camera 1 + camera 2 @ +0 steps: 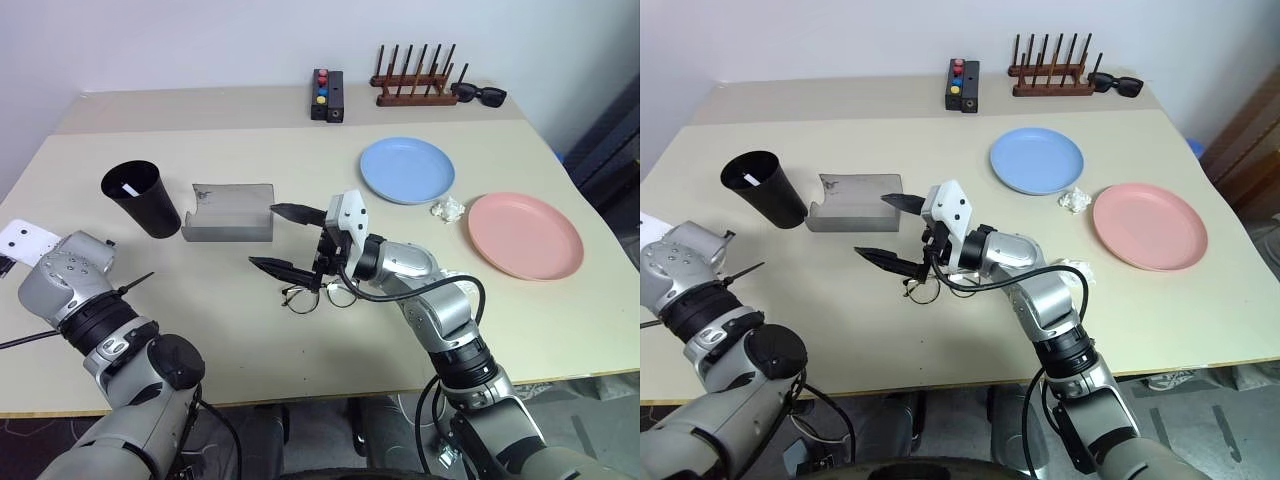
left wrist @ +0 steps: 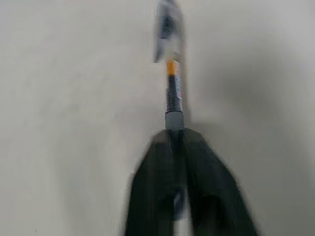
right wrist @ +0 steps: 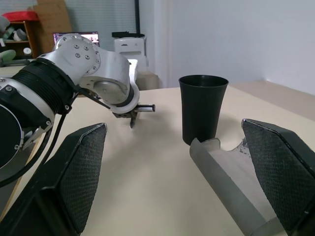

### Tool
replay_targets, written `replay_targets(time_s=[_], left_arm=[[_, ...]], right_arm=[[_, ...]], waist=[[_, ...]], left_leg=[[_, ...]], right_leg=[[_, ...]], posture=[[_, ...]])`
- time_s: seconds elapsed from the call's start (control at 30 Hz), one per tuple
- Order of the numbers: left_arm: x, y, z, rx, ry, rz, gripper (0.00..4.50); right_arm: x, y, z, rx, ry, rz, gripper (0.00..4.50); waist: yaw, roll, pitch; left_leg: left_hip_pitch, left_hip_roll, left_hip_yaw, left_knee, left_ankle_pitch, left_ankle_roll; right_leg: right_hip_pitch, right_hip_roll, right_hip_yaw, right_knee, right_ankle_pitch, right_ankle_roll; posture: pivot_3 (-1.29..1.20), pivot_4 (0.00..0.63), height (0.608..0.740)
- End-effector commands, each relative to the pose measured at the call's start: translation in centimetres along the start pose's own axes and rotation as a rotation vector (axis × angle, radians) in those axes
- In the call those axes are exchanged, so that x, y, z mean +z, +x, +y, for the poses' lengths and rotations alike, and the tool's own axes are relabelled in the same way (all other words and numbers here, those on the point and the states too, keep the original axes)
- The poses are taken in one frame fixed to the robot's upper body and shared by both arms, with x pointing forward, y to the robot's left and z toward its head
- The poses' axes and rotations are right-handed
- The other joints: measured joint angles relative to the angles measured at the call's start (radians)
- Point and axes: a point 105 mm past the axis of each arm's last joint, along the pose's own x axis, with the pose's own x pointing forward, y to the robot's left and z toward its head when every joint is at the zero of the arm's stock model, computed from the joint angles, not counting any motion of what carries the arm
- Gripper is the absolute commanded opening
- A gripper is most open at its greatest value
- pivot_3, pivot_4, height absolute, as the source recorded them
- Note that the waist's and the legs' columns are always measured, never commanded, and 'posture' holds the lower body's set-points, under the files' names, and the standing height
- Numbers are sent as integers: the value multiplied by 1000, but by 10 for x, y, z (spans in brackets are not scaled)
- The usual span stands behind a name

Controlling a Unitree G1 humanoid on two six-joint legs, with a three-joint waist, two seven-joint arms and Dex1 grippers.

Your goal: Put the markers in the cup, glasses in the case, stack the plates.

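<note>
In the left wrist view my left gripper [image 2: 173, 135] is shut on a marker [image 2: 172, 93], whose barrel sticks out past the fingertips over the bare table. My left arm sits at the table's near left corner. The black cup [image 1: 140, 197] stands at the left, with something slim and white inside its rim. Next to it lies the grey case [image 1: 230, 212], lid open. My right gripper [image 1: 262, 236] hangs open just in front of the case. The wire-rimmed glasses [image 1: 315, 296] lie on the table beneath it. The blue plate [image 1: 407, 170] and the pink plate [image 1: 525, 235] lie apart at the right.
A crumpled white scrap [image 1: 448, 208] lies between the plates. At the back stand a black box with coloured buttons [image 1: 327, 95], a wooden peg rack [image 1: 415, 85] and black sunglasses [image 1: 480, 95]. The white piece at the left edge is part of my left gripper.
</note>
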Motion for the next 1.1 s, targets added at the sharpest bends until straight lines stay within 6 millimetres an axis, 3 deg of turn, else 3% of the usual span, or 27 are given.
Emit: replay_targets(time_s=[0.03,0.23,0.53,0.9,1.07,1.1], left_arm=[[22,-8,-3,-21,-31,-86,2345],[21,-7,-3,-21,-32,-77,2345],[25,10,-2,13,18,-25,2345],[12,23,-9,-2,24,123,2345],[9,24,-8,4,7,140,53],[9,24,-8,3,7,138,15]], right_arm=[[11,3,3,19,-27,-37,4500],[11,2,3,19,-27,-36,4500],[11,3,3,21,-24,-34,4500],[11,3,3,19,-26,-35,4500],[11,2,3,17,-28,-33,4500],[11,2,3,18,-28,-33,4500]], waist=[[0,0,0],[0,0,0],[-1,0,0],[-1,0,0],[0,0,0],[1,0,0]], left_leg=[[0,0,0,0,0,0],[0,0,0,0,0,0],[0,0,0,0,0,0],[0,0,0,0,0,0],[0,0,0,0,0,0],[0,0,0,0,0,0]], right_leg=[[0,0,0,0,0,0],[0,0,0,0,0,0],[0,0,0,0,0,0],[0,0,0,0,0,0],[-1,0,0,0,0,0],[-1,0,0,0,0,0]], posture=[[0,150,740],[0,150,740],[0,150,740],[0,150,740],[0,150,740],[0,150,740]])
